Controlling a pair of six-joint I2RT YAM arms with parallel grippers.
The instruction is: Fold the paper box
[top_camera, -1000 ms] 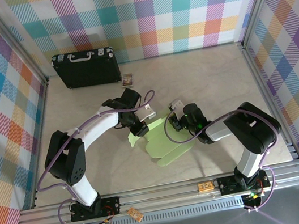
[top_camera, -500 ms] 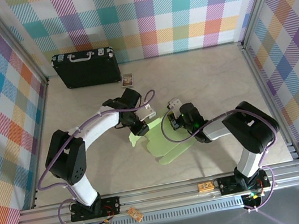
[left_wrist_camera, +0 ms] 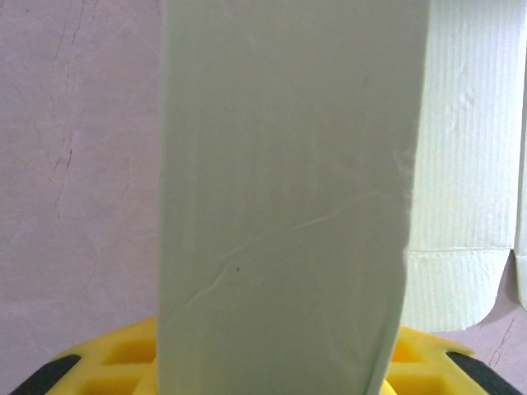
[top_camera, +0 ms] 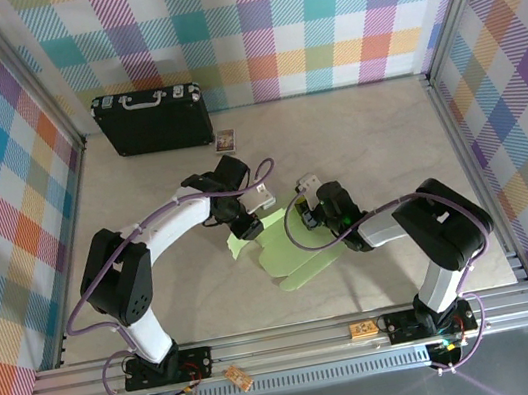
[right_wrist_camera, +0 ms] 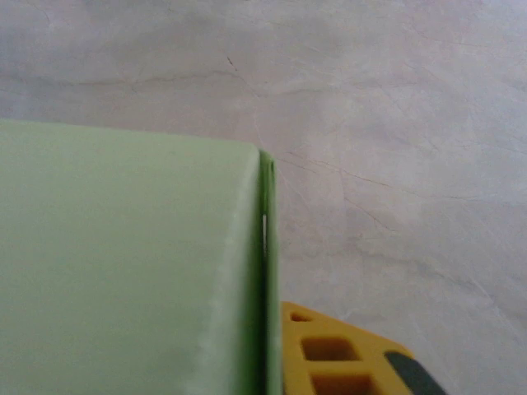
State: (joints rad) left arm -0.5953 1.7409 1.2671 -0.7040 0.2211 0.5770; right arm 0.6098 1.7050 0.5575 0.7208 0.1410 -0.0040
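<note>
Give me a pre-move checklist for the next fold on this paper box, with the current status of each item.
1. right gripper pinching the paper box: ok, jaws closed at a folded edge.
2. left gripper holding a flap: cannot tell; the flap hides its jaws.
3. Box folded into shape: not ok, still mostly a flat sheet.
4. black case and picture card apart from the box: ok.
5. Bare table beside the box for folding: ok.
</note>
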